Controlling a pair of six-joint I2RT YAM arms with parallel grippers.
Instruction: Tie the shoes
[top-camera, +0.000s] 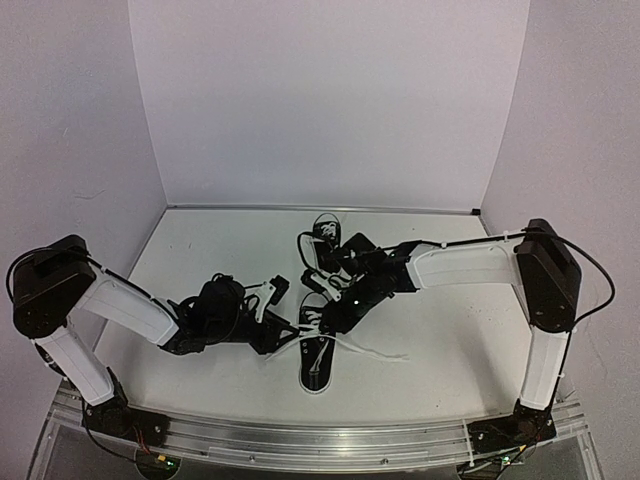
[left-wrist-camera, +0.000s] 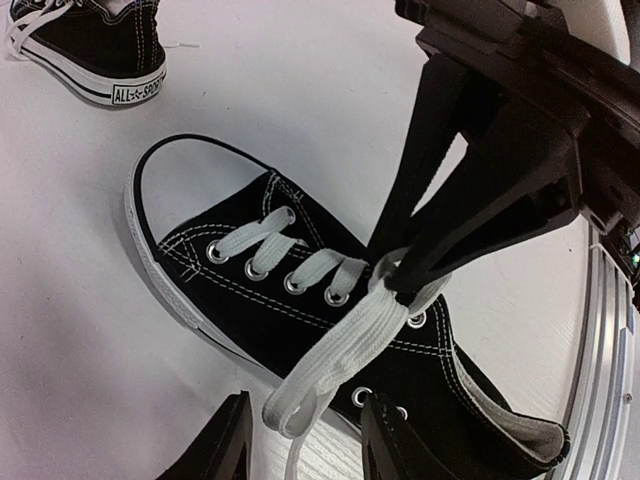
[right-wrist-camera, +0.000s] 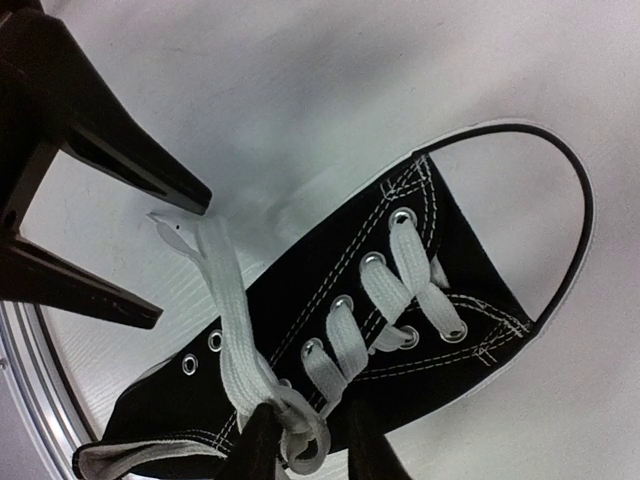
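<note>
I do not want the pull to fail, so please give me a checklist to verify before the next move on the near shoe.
1. Right gripper pinching the laces above the near shoe: ok.
2. Left gripper closed on the laces: not ok; jaws open around the free ends.
3. Knot formed: not ok; strands run loose.
4. Near shoe upright on the table: ok.
5. Far shoe free of the right arm: cannot tell; the arm crosses over it in the top view.
</note>
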